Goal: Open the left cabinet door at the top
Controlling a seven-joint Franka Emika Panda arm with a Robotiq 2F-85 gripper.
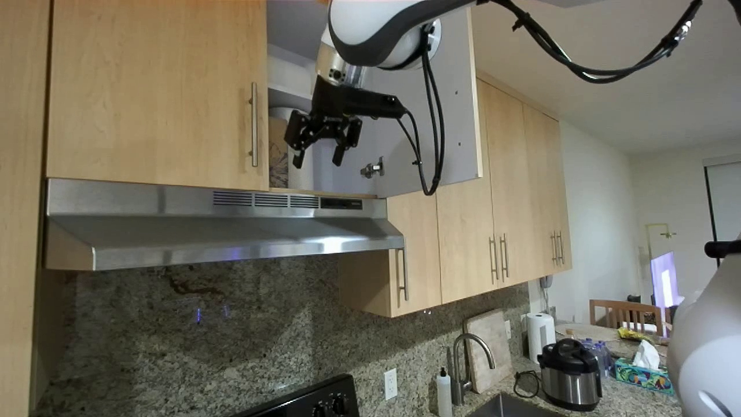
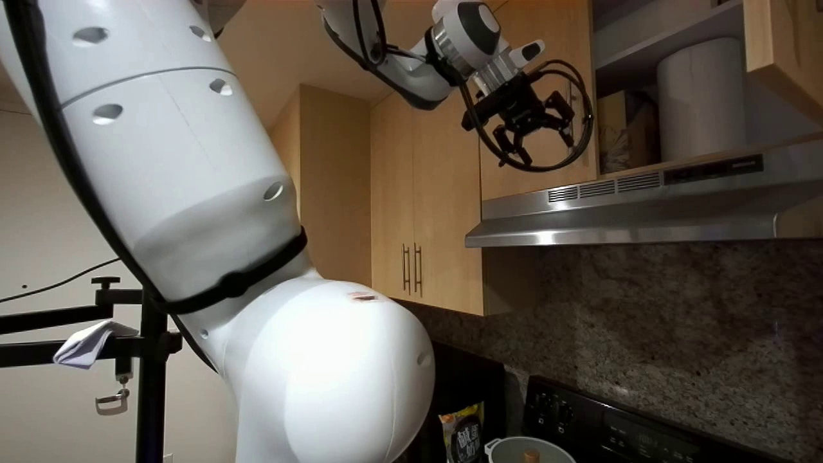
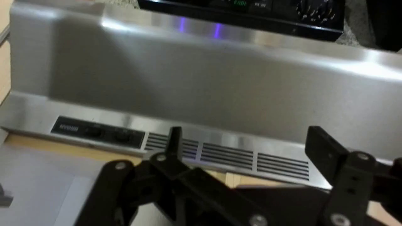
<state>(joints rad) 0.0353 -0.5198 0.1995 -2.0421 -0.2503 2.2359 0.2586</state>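
The left cabinet door [image 1: 156, 92] is a wide light-wood panel, closed above the range hood. Its slim vertical steel handle [image 1: 254, 124] is near its right edge. The door also shows in an exterior view [image 2: 553, 32], its handle [image 2: 570, 96] partly covered by gripper and cable. My gripper [image 1: 318, 159] is open and empty, fingers downward. It appears right of the handle, before the open compartment; in an exterior view it overlaps the door [image 2: 546, 151]. I see no contact. In the wrist view the open fingers [image 3: 245, 135] are over the hood; the handle is out of view.
The right door stands open, its grey-white inner face [image 1: 428, 139] beside my gripper. The compartment holds a white cylinder [image 2: 701, 96] and a box [image 2: 620, 128]. The steel hood [image 1: 231, 231] juts out below. Cables [image 1: 431, 116] loop around my wrist.
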